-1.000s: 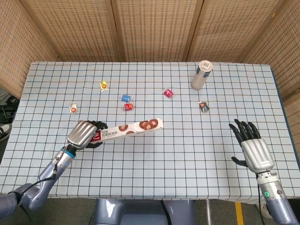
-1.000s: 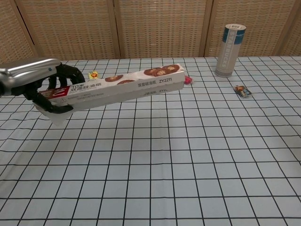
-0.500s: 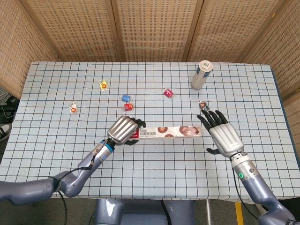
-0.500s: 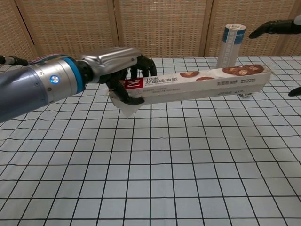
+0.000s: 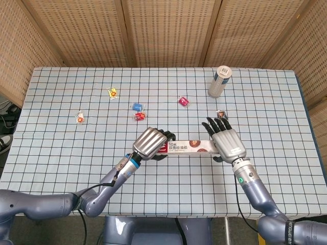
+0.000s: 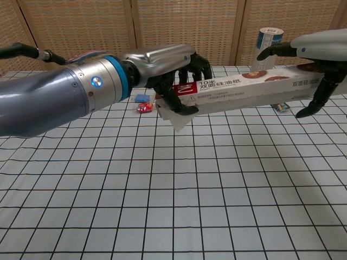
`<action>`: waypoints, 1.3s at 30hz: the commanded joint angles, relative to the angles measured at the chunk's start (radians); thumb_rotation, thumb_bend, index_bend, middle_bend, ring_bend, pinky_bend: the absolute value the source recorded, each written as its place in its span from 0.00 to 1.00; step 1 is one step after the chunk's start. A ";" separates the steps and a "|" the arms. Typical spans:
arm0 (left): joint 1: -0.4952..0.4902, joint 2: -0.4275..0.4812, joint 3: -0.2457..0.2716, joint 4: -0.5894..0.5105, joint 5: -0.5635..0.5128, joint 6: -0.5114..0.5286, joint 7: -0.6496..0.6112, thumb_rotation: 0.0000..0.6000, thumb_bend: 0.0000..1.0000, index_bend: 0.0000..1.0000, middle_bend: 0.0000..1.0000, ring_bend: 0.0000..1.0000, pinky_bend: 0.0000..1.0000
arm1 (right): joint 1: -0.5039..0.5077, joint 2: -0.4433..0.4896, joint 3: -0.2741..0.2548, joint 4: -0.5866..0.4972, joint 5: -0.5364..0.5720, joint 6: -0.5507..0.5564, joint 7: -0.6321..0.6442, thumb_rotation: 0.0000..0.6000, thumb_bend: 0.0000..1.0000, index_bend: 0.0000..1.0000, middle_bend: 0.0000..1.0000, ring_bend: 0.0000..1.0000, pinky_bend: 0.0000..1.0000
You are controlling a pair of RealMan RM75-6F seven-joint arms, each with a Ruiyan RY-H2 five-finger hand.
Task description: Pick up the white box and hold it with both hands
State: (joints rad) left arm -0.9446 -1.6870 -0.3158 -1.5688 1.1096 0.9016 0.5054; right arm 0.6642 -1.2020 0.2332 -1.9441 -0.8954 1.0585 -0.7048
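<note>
Gripping one end of the white box (image 5: 186,147), the left hand (image 5: 152,144) holds it level above the checked counter (image 5: 61,153), fingers wrapped around it. At the opposite end the right hand (image 5: 228,144) sits over the box with fingers spread and thumb hanging below; whether it actually grips it cannot be told.

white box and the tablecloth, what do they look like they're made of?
White box: likely printed cardboard with a slightly glossy finish, judging by its crisp straight edges and printed graphics; the left hand grips one end. Tablecloth: probably woven fabric, matte, with a printed grid; it shows no glare. It could be vinyl.
</note>
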 commanded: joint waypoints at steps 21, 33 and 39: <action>-0.020 0.029 0.028 -0.046 -0.021 0.068 -0.005 1.00 0.34 0.42 0.25 0.29 0.53 | 0.069 -0.071 -0.036 0.026 0.068 0.063 -0.007 1.00 0.74 0.63 0.57 0.65 0.77; 0.012 0.100 0.037 -0.128 -0.035 0.113 -0.024 1.00 0.00 0.00 0.00 0.00 0.00 | 0.069 -0.054 -0.043 0.035 0.070 0.071 0.039 1.00 0.75 0.62 0.57 0.65 0.77; 0.150 0.296 0.072 -0.275 -0.011 0.259 -0.035 1.00 0.00 0.00 0.00 0.00 0.00 | 0.058 -0.055 -0.066 0.058 0.049 0.092 0.042 1.00 0.75 0.62 0.57 0.65 0.77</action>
State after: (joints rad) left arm -0.8681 -1.4806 -0.2678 -1.7734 1.0890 1.0846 0.4720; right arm 0.7237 -1.2558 0.1695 -1.8880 -0.8445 1.1484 -0.6633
